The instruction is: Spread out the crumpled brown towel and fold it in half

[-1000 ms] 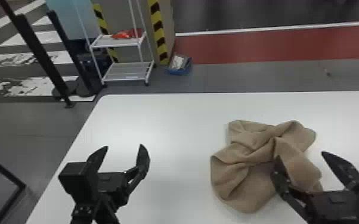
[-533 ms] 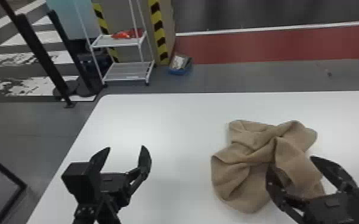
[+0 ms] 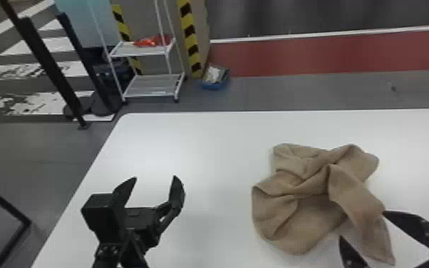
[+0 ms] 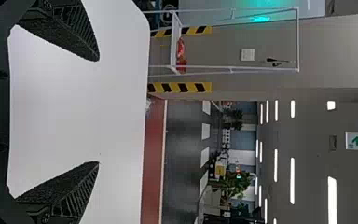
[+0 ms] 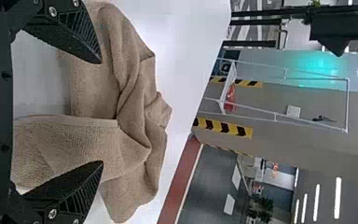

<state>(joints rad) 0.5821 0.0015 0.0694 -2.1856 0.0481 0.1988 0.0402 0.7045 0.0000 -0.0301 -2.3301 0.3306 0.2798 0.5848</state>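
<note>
The brown towel lies crumpled on the white table, right of centre in the head view, one narrow flap stretching toward the near edge. My right gripper stands open at the lower right, its fingers at either side of that flap. In the right wrist view the towel extends between and past the open fingers of my right gripper. Left of the towel, my left gripper is open above bare tabletop. The left wrist view has my left gripper with its fingers wide apart and nothing between them.
The white table has its far edge and left edge in view. Beyond it on the floor stand a white wire rack, a blue bin and dark posts.
My right gripper has drawn back toward the lower right, off the towel's body. The towel's near flap now stretches farther toward the near edge. My left gripper has barely shifted.
</note>
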